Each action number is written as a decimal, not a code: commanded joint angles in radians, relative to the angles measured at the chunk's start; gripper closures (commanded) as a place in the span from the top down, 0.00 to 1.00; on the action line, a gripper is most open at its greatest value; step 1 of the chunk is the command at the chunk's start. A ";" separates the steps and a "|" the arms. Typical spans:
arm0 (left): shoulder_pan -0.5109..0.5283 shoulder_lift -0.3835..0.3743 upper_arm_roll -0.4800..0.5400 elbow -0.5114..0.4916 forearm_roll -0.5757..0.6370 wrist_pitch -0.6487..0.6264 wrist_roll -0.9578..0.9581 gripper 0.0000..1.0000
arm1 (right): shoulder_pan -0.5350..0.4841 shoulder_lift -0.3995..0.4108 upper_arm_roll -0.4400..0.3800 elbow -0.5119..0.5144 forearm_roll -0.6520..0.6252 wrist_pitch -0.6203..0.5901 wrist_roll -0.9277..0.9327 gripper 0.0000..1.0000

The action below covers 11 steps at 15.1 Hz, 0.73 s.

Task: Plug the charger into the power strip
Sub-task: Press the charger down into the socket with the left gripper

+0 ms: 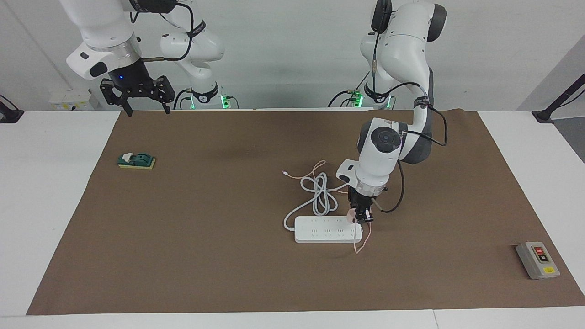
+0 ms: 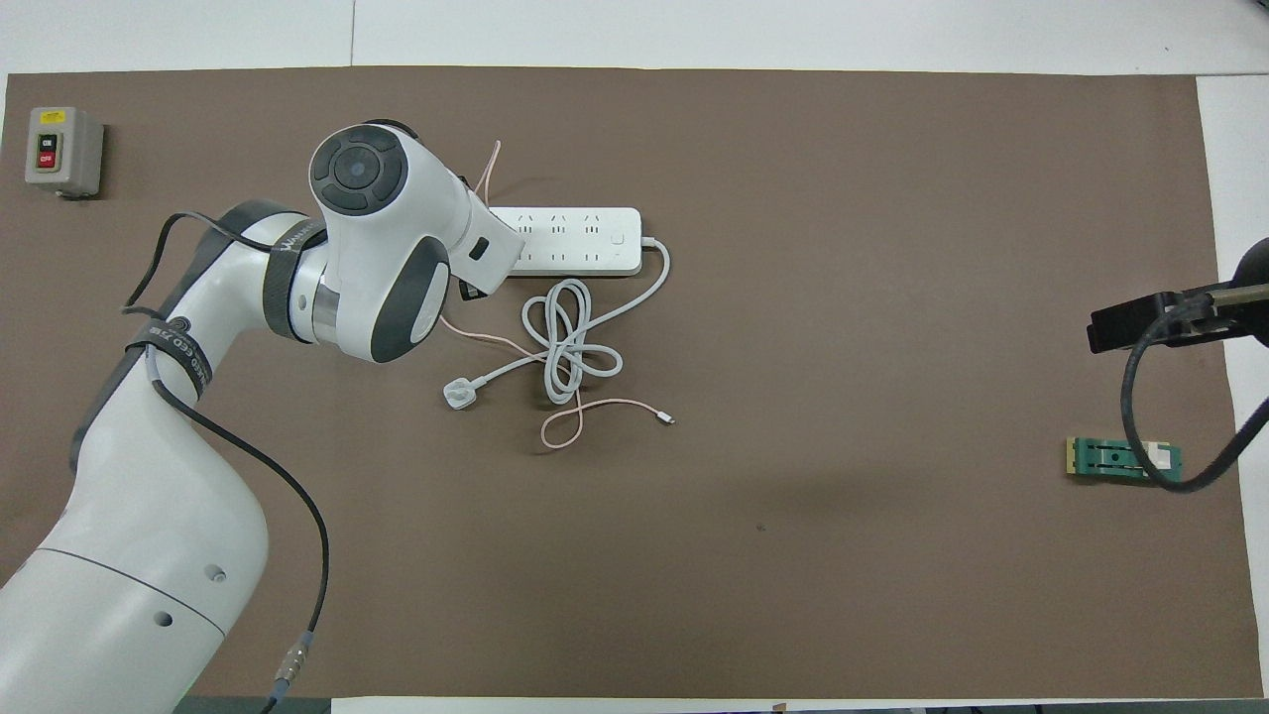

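Note:
The white power strip [image 1: 320, 230] lies flat on the brown mat, its sockets facing up [image 2: 575, 241]. My left gripper [image 1: 361, 220] points straight down over the strip's end toward the left arm's end of the table, shut on the pale pink charger [image 1: 351, 215]. The charger sits right at the strip's top face; whether its prongs are in a socket I cannot tell. Its thin pink cable [image 1: 361, 242] hangs off the strip's edge and trails across the mat [image 2: 595, 407]. In the overhead view the left wrist hides the charger. My right gripper [image 1: 145, 109] waits open, raised over the right arm's end of the mat.
The strip's thick white cord [image 2: 565, 342] lies coiled nearer the robots, ending in a white plug [image 2: 458, 394]. A grey button box [image 1: 537, 259] sits at the left arm's end of the table, a small green block [image 1: 136, 161] at the right arm's end.

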 commanded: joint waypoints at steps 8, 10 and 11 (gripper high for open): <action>0.004 -0.003 0.017 -0.033 0.093 0.039 0.048 0.00 | -0.005 -0.005 0.006 0.002 0.014 -0.005 0.017 1.00; 0.004 -0.003 0.017 -0.027 0.096 0.018 0.047 0.00 | -0.005 -0.005 0.006 0.002 0.014 -0.005 0.017 1.00; 0.002 -0.002 0.015 -0.028 0.093 0.024 0.047 0.00 | -0.005 -0.005 0.006 0.002 0.014 -0.005 0.017 1.00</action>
